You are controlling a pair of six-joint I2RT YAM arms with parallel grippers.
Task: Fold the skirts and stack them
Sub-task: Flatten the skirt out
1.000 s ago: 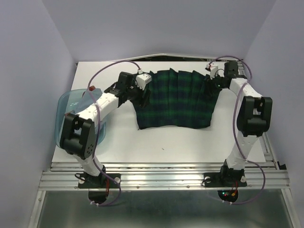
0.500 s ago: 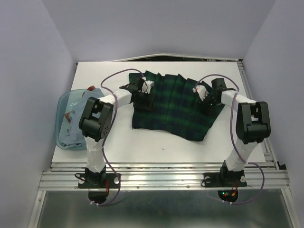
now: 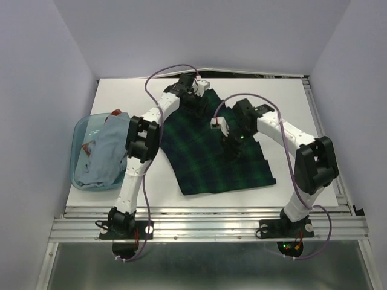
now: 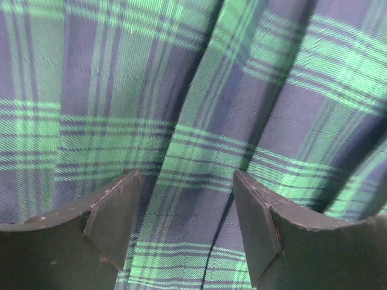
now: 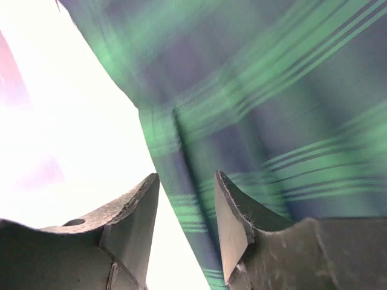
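Task state: early. I see no fold made and no stack started.
Tartan skirt (image 3: 211, 163): lies open in one layer on the white table (image 3: 290, 103), about mid-table. It is turned at an angle, one corner at the far side and the jagged hem toward the near right.
Second garment: a pale grey-blue cloth (image 3: 106, 151) sits bunched in the translucent blue tub (image 3: 77, 139) at the left edge. It is not yet taken out, and I take it for the other skirt.
Left to do: fold the tartan, fetch and fold the grey-blue piece, then stack the two.
Left gripper (image 4: 184, 181): reached out over the far corner of the tartan. Fingers are well apart, with pleats showing between them and nothing pinched.
Right gripper (image 5: 186, 181): over the middle of the tartan, near a cloth edge where white table shows beside it. Fingers stand apart with a narrower gap. The wrist view is blurred, so I cannot rule out a pad brushing the cloth.
Change from half a second ago: the skirt was stretched sideways with a gripper at each upper corner. Now it is released and lies rotated, reaching nearer my side.
Arms since then: the left has gone out toward the far corner, and the right has come inward off the corner onto the skirt's middle.
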